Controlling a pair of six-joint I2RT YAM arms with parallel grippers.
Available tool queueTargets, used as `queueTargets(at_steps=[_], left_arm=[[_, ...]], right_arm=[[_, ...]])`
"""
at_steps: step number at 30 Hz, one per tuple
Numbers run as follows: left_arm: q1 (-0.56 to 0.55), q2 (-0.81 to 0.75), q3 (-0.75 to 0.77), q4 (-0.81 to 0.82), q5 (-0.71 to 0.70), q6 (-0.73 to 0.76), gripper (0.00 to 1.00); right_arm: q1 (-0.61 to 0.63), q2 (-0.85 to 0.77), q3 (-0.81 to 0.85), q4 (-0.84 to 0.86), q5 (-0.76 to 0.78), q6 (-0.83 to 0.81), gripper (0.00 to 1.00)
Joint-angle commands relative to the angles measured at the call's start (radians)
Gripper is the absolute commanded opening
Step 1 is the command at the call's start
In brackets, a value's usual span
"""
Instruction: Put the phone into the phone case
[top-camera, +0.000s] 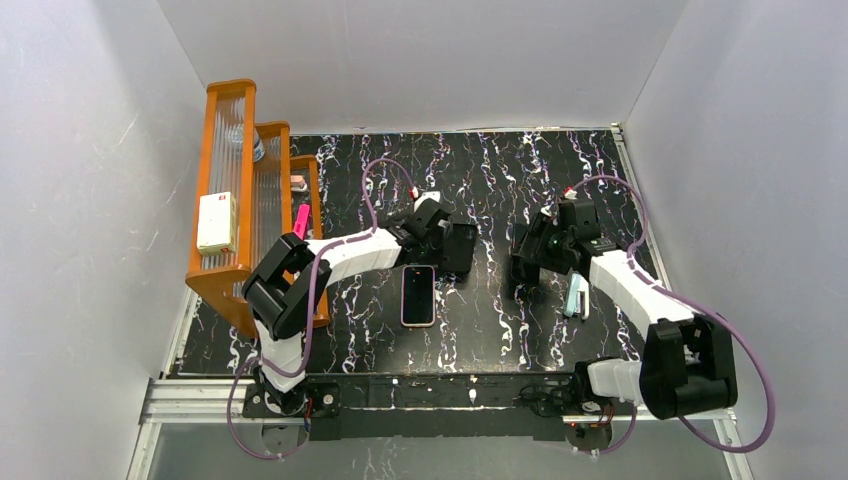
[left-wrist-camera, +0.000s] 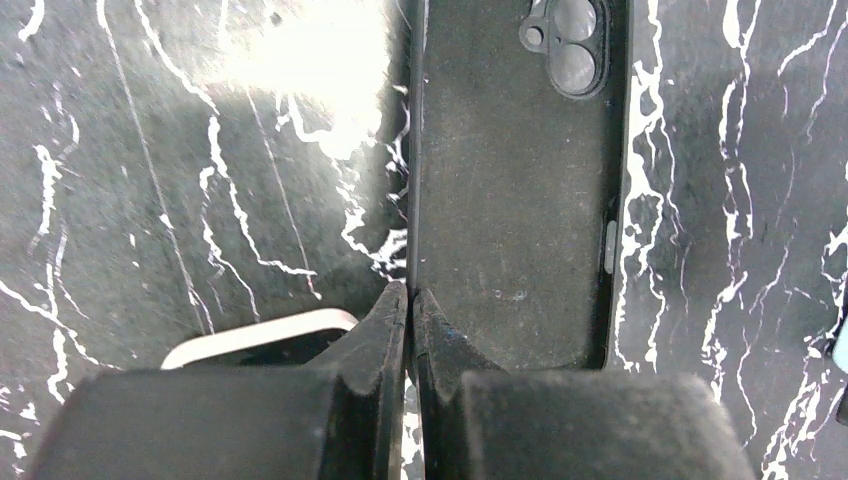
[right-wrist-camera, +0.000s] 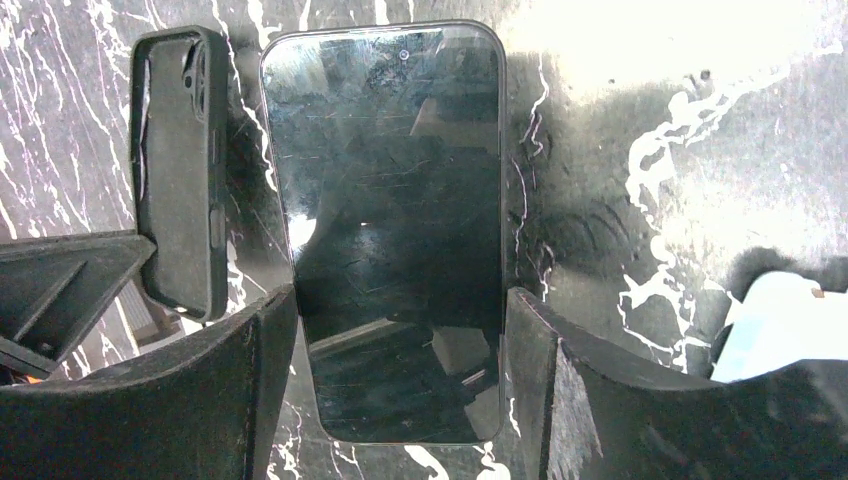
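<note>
1. Pinching one long side wall of the black phone case (left-wrist-camera: 510, 200), the left gripper (left-wrist-camera: 410, 295) has its fingers pressed together – the lining faces up.
2. The right gripper (right-wrist-camera: 400, 300) clasps the phone (right-wrist-camera: 390, 170) by both long edges, just beside the case.
3. A pink-rimmed phone (top-camera: 418, 295) lies on the marbled table (top-camera: 480, 335) – apart from both grippers.

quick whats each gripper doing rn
left gripper: shut on the side wall of the black case
right gripper: closed across the phone, fingers against both long edges
</note>
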Motion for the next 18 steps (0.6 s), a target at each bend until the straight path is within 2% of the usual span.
queueTargets(at_steps=[1,7,12,15,18], left_arm=[[-0.043,-0.062,-0.026,-0.039,-0.045,-0.062,0.0],[-0.123,-0.081,-0.081,-0.033,-0.115,-0.15,0.0],[-0.177,-0.112,-0.145,-0.009,-0.1,-0.233,0.01],[-0.207,-0.109,-0.165,0.019,-0.068,-0.267,0.08],[-0.223,-0.122,-0.189,0.08,-0.035,-0.297,0.21]], right_arm=[[0.004,-0.092,-0.017,-0.01,-0.015,0.023,0.51],[0.004,-0.128,-0.022,-0.025,-0.058,0.013,0.51],[0.004,-0.155,-0.019,-0.036,-0.081,0.021,0.51],[0.004,-0.167,-0.025,-0.038,-0.088,0.035,0.5],[0.004,-0.177,-0.022,-0.046,-0.109,0.045,0.5]])
